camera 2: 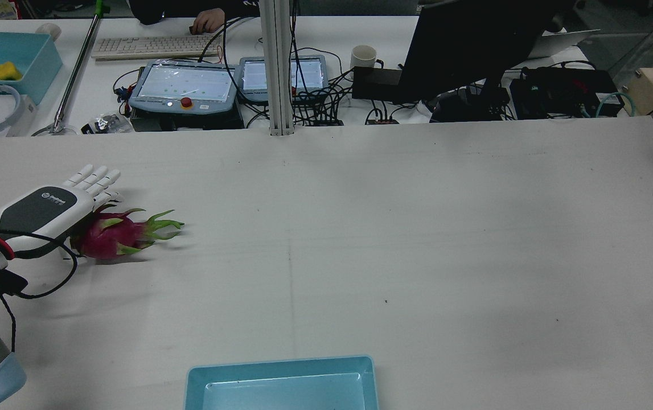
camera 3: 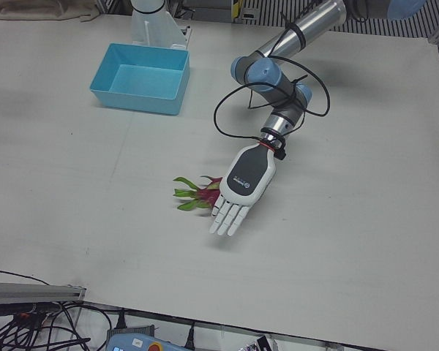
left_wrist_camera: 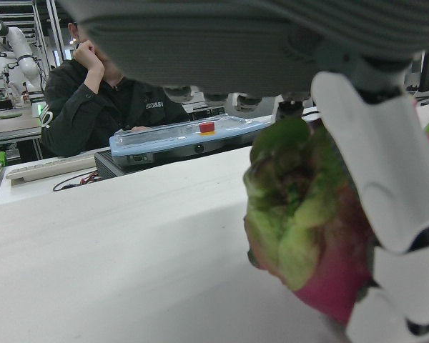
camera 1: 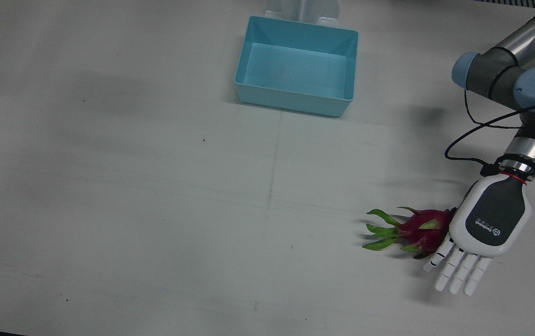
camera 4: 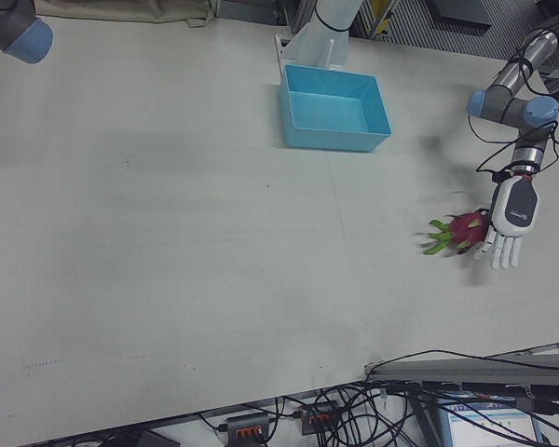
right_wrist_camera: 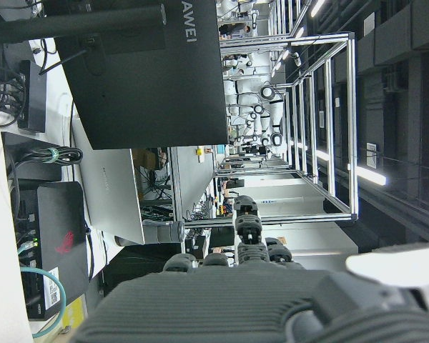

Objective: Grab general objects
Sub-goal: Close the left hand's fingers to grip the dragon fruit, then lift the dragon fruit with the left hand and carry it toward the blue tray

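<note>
A magenta dragon fruit (camera 1: 423, 228) with green leafy scales lies on the white table, on the robot's left side. My left hand (camera 1: 486, 224) rests palm down just beside and partly over its stem end, fingers straight and apart, holding nothing. In the rear view the hand (camera 2: 47, 208) covers the fruit's (camera 2: 107, 236) left end. In the left hand view the fruit (left_wrist_camera: 307, 229) fills the right side, with the thumb (left_wrist_camera: 386, 179) against it. My right hand (right_wrist_camera: 257, 300) shows only in its own view, raised, its fingers apart around nothing.
A light blue bin (camera 1: 295, 105) stands empty at the robot's edge of the table, mid-width. Beyond the far table edge are teach pendants (camera 2: 184, 85), a keyboard, cables and a monitor (camera 2: 474, 40). The right arm's elbow (camera 4: 19, 33) is at the right-front view's top-left corner.
</note>
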Controlling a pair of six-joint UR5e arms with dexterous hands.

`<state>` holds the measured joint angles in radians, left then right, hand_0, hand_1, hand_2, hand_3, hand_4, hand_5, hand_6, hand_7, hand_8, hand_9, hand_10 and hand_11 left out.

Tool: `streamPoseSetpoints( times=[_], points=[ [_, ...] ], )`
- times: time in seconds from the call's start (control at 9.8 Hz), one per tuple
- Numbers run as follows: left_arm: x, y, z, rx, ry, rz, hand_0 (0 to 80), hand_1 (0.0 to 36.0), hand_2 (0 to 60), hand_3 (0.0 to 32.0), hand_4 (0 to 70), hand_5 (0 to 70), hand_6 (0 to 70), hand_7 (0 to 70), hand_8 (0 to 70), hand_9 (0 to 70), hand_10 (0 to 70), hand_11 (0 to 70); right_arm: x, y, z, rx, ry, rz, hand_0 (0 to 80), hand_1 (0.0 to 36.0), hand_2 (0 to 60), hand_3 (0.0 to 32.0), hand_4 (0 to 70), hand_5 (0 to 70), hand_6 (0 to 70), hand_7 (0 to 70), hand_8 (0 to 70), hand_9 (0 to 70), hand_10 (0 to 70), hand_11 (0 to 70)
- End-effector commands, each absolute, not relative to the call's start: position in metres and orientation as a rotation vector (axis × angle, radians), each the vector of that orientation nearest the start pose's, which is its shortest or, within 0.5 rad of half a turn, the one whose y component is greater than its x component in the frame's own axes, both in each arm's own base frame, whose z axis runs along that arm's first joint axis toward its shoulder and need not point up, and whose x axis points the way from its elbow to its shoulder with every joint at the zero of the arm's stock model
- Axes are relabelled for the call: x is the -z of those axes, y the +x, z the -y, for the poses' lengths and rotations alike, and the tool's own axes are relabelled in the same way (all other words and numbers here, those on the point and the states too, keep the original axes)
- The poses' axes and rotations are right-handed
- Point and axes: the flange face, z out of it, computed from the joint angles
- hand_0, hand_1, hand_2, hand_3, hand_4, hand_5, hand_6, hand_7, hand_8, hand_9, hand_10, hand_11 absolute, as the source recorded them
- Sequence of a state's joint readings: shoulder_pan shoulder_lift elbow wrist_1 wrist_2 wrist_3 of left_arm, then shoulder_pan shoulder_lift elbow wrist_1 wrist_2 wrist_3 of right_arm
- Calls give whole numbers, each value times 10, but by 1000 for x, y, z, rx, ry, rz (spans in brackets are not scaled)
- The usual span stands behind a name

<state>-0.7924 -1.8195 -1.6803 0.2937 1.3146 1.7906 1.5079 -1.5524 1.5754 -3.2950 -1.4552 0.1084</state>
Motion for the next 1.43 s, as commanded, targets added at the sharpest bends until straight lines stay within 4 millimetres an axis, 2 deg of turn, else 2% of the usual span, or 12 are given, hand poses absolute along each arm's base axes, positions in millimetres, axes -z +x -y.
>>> streamPoseSetpoints(
  times=[0.0, 0.2, 0.41, 0.51, 0.61, 0.92, 1.02, 1.12, 1.33],
  points=[
    [-528, 290, 520, 650, 974, -1359, 662, 356, 186, 0, 0, 306, 0, 37, 0, 0, 0, 0, -690, 114, 493, 2276, 39, -2004, 0, 0, 0, 0, 0, 0, 0, 0, 0, 0, 0, 0],
    [-526, 291, 520, 650, 968, -1357, 609, 326, 203, 0, 5, 357, 0, 44, 0, 0, 0, 0, -690, 114, 493, 2276, 39, -2004, 0, 0, 0, 0, 0, 0, 0, 0, 0, 0, 0, 0],
    [-527, 291, 520, 649, 975, -1364, 602, 318, 245, 0, 134, 425, 0, 61, 0, 0, 0, 0, -690, 114, 493, 2275, 38, -2003, 0, 0, 0, 0, 0, 0, 0, 0, 0, 0, 0, 0],
    [-529, 290, 520, 649, 977, -1362, 609, 347, 360, 0, 183, 451, 0, 73, 0, 0, 0, 0, -690, 114, 493, 2276, 39, -2004, 0, 0, 0, 0, 0, 0, 0, 0, 0, 0, 0, 0],
    [-529, 289, 520, 649, 978, -1364, 596, 360, 600, 0, 215, 480, 0, 86, 0, 3, 0, 0, -690, 114, 493, 2275, 38, -2003, 0, 0, 0, 0, 0, 0, 0, 0, 0, 0, 0, 0],
    [-529, 290, 520, 653, 979, -1378, 520, 360, 600, 0, 309, 537, 0, 108, 0, 7, 0, 0, -690, 114, 493, 2275, 38, -2003, 0, 0, 0, 0, 0, 0, 0, 0, 0, 0, 0, 0],
    [-519, 289, 520, 654, 983, -1404, 521, 360, 600, 0, 326, 536, 4, 126, 0, 11, 0, 0, -690, 114, 493, 2276, 39, -2004, 0, 0, 0, 0, 0, 0, 0, 0, 0, 0, 0, 0],
    [-496, 286, 517, 649, 999, -1449, 532, 360, 600, 0, 318, 508, 21, 151, 0, 16, 0, 0, -690, 114, 493, 2276, 39, -2004, 0, 0, 0, 0, 0, 0, 0, 0, 0, 0, 0, 0],
    [-450, 281, 506, 666, 954, -1532, 514, 360, 600, 0, 288, 465, 22, 149, 0, 15, 0, 24, -690, 114, 493, 2275, 38, -2003, 0, 0, 0, 0, 0, 0, 0, 0, 0, 0, 0, 0]
  ],
)
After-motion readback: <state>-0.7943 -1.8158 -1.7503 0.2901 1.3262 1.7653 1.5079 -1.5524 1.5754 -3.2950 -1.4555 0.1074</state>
